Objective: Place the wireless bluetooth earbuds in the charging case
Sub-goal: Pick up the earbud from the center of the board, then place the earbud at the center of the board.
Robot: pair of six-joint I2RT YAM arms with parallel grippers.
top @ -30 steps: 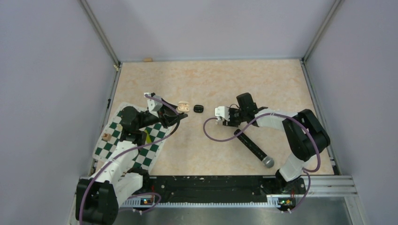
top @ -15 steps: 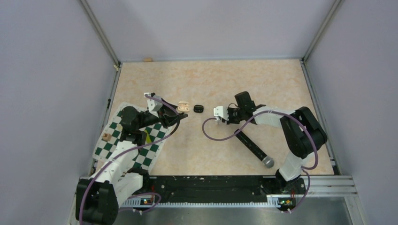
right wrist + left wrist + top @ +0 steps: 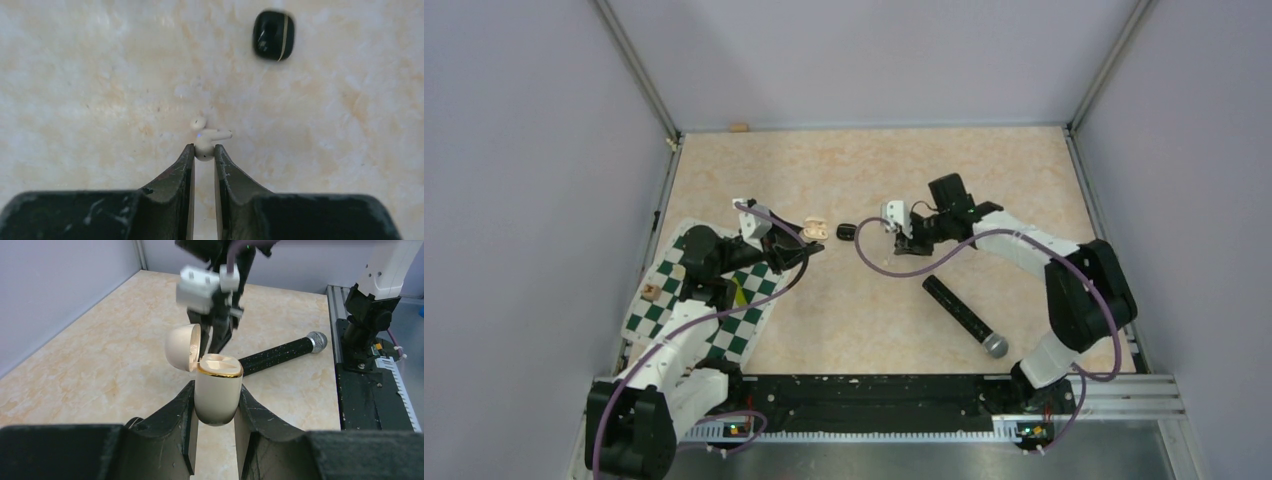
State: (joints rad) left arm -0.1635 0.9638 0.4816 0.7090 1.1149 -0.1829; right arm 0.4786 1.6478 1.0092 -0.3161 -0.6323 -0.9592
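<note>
My left gripper is shut on the cream charging case, upright, with a gold rim and its lid hinged open to the left. The case also shows in the top view, with the left gripper just below it. My right gripper is shut on a white earbud, pinching its round body, stem pointing right. In the top view the right gripper points down, right of the case. A small dark glossy piece with a thin gold line lies on the table between case and right gripper.
A black microphone lies on the table below the right arm, also seen in the left wrist view. A green-and-white checkered mat with a small wooden block lies under the left arm. A purple cable loops from the right wrist.
The right arm has risen, and its gripper has closed on the earbud. The left arm and case have not moved.
</note>
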